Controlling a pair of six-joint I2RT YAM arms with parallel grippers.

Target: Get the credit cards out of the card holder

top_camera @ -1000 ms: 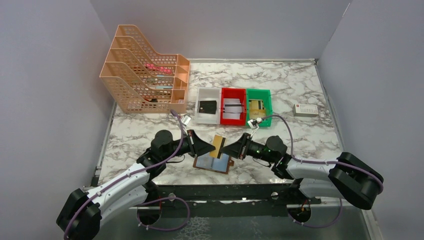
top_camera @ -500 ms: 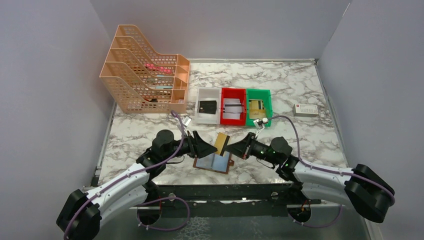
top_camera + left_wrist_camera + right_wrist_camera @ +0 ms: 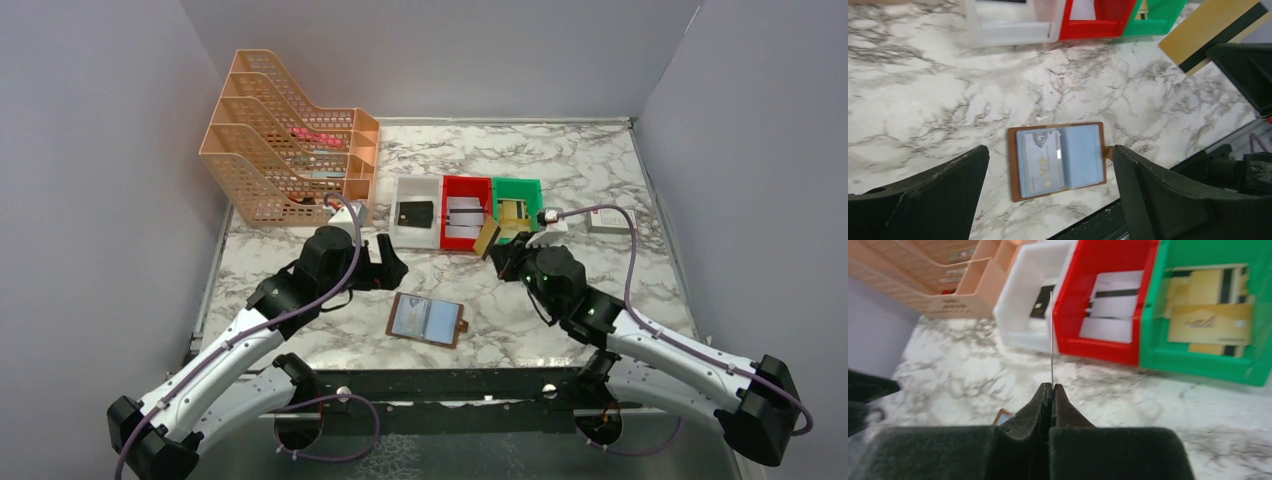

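Gold card (image 3: 487,238) held apart from the card holder (image 3: 428,319).
Right gripper (image 3: 499,250) clamps the card; left gripper (image 3: 392,262) stands wide open, empty; holder lies open near the table's (image 3: 600,170) near edge.

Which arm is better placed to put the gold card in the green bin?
Right. The right gripper is shut on the gold card, just short of the green bin; the left gripper is open, empty and farther away.
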